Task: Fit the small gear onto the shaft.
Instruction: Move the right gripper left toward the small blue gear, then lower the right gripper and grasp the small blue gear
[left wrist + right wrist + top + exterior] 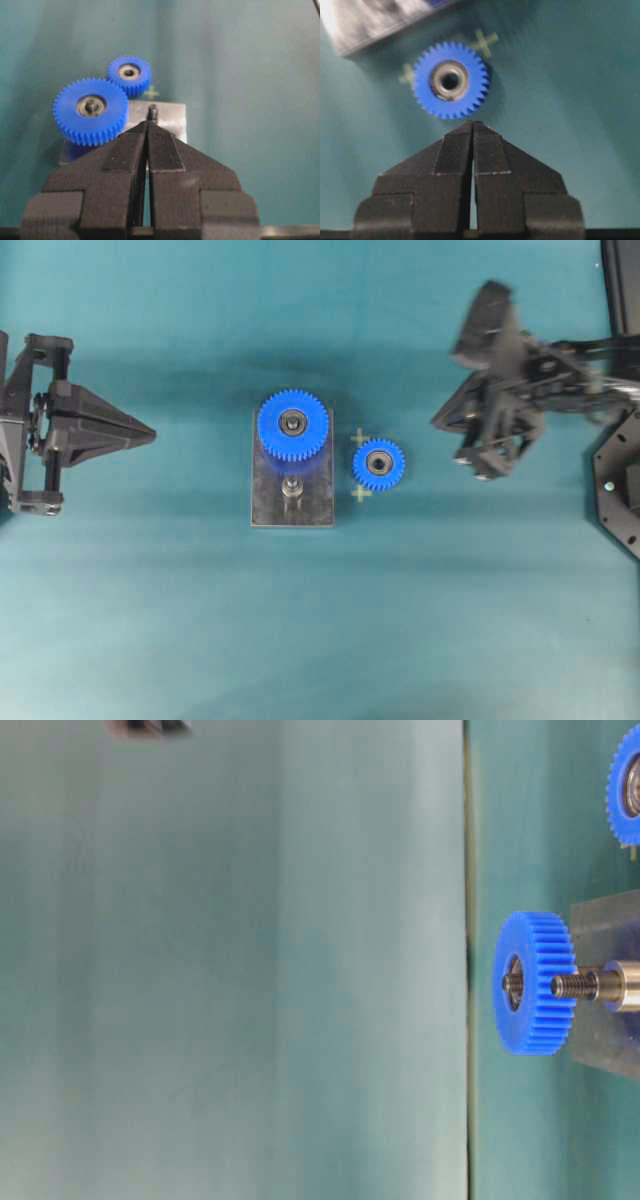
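The small gear [379,464] lies flat on the teal mat just right of the grey plate [314,508], between two pale cross marks. It also shows as the small gear [451,80] and the small gear [129,73]. The shaft [292,486] stands bare on the plate's near half; it appears too as the shaft [153,112] and the shaft [585,985]. My right gripper [438,421] hangs shut and empty, right of the small gear; my right gripper [473,122] points at it. At the far left, my left gripper [152,433] is shut with nothing in it, its tip [147,122] aimed toward the plate.
A larger blue gear [293,425] sits on the plate's far half, beside the shaft; it is also the larger gear [91,110] and the larger gear [535,982]. Two pale cross marks [361,493] flank the small gear. A black frame edge [620,280] stands at the right.
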Robot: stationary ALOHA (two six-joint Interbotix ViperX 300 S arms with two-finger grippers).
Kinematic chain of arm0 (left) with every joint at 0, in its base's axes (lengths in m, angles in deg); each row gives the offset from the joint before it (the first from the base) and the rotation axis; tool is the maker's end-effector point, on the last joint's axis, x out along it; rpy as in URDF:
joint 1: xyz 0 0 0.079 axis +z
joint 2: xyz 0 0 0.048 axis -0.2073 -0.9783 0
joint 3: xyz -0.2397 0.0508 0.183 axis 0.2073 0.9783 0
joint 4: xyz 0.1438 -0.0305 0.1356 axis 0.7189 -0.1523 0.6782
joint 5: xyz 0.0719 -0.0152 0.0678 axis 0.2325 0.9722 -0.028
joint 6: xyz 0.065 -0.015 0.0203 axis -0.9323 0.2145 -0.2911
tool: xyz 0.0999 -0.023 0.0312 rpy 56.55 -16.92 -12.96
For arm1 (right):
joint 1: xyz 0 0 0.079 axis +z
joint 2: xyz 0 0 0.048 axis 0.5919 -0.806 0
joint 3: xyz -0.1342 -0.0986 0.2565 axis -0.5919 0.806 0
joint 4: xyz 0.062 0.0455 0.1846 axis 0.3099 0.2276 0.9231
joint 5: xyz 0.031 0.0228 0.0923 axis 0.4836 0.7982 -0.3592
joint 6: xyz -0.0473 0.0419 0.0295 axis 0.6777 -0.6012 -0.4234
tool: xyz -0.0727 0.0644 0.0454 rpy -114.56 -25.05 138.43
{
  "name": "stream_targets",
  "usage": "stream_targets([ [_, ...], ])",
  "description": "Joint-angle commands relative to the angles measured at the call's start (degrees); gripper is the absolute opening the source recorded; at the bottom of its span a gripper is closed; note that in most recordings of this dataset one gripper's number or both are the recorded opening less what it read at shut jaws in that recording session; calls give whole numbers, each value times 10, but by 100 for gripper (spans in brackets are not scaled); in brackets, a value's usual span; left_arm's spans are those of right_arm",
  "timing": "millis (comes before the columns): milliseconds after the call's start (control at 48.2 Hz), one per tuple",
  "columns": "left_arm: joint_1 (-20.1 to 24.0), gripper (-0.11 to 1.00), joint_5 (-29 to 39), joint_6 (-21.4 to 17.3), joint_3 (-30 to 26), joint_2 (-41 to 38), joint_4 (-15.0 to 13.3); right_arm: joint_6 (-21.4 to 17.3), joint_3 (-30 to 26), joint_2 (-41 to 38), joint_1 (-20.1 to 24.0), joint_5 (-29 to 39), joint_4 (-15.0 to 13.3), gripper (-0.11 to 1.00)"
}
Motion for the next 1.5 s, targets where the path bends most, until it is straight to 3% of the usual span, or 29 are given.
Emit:
stream_targets([
  [0, 2, 0, -2, -1, -8, 2, 2, -5, -32, -38, -4, -1, 0, 4],
  [104, 2, 0, -2, -2, -5, 4, 3, -9, -52, -80, -6, -1, 0, 23],
  [311, 1, 0, -2, -3, 1, 4, 3, -9, -92, -160, -4, 11, -1, 83],
  [353, 1, 0, -2, -3, 3, 4, 3, -9, -100, -171, -5, 14, -1, 90],
  [644, -2, 0, -2, -2, 6, 4, 2, -8, -146, -214, 4, 59, -4, 85],
  [997, -2, 0, -2, -2, 9, 4, 3, -9, -160, -235, 11, 83, -29, 86],
  [1474, -2, 0, -2, -2, 12, 11, 3, -9, -177, -270, 23, 106, -29, 86],
])
